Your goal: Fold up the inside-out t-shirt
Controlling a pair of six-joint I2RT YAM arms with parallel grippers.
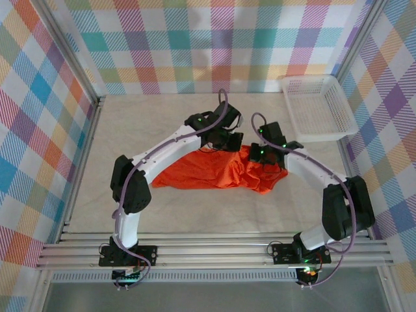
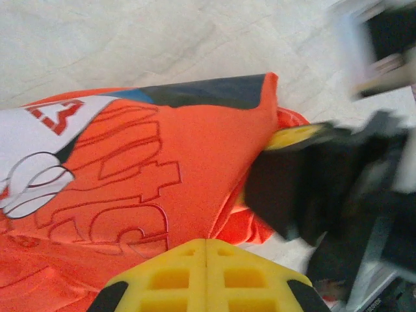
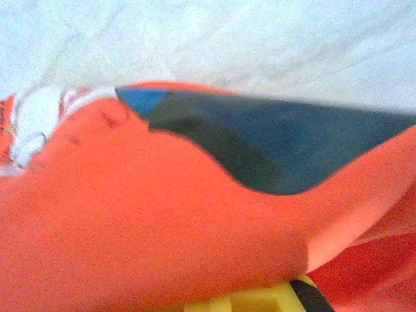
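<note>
The inside-out t-shirt lies bunched in the middle of the table, bright orange. Both grippers meet at its far edge. My left gripper is shut, and a fold of the shirt runs into the seam between its yellow fingers. The white and blue print shows at the left. My right gripper is shut at the shirt's edge. In the right wrist view orange cloth with a dark blue patch drapes over the jaws and hides most of them.
A white mesh basket stands at the back right of the table. Checked walls close in the left, back and right sides. In the left wrist view the right gripper's black body sits close beside the left one.
</note>
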